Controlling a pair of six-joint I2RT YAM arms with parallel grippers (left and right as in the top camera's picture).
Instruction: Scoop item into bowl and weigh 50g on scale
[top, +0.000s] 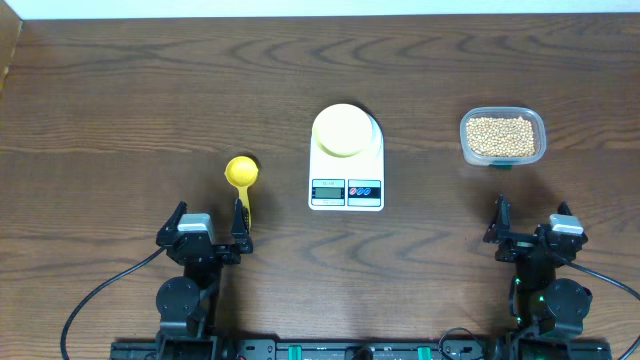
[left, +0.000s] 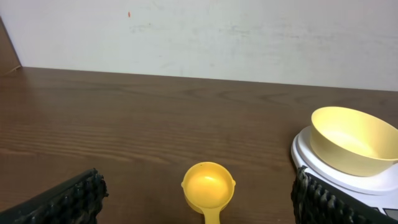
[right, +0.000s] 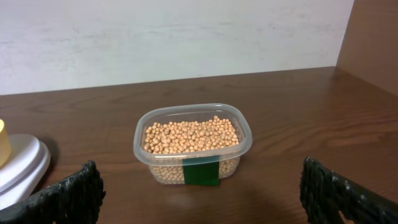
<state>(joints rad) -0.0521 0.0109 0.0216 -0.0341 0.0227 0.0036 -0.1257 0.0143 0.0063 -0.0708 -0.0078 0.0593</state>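
Pointing display (top: 328, 190) nearward, seemingly: scale (top: 346, 170).

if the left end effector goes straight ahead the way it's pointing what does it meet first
Most likely the white wall at the back, passing above the yellow scoop lying just ahead of the open left end effector, though depth is hard to judge.

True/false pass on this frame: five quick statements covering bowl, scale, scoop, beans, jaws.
1. The pale-yellow bowl sits on the white scale. True.
2. The bowl already holds beans. False: it is empty; the tan beans are in the clear container.
3. The yellow scoop lies on the table on the left arm's side of the scale. True.
4. The left jaws are shut on the scoop. False: both arms' jaws stand open, holding nothing.
5. The container stands between scoop and scale. False: it is on the scale's far side, in front of the right arm.
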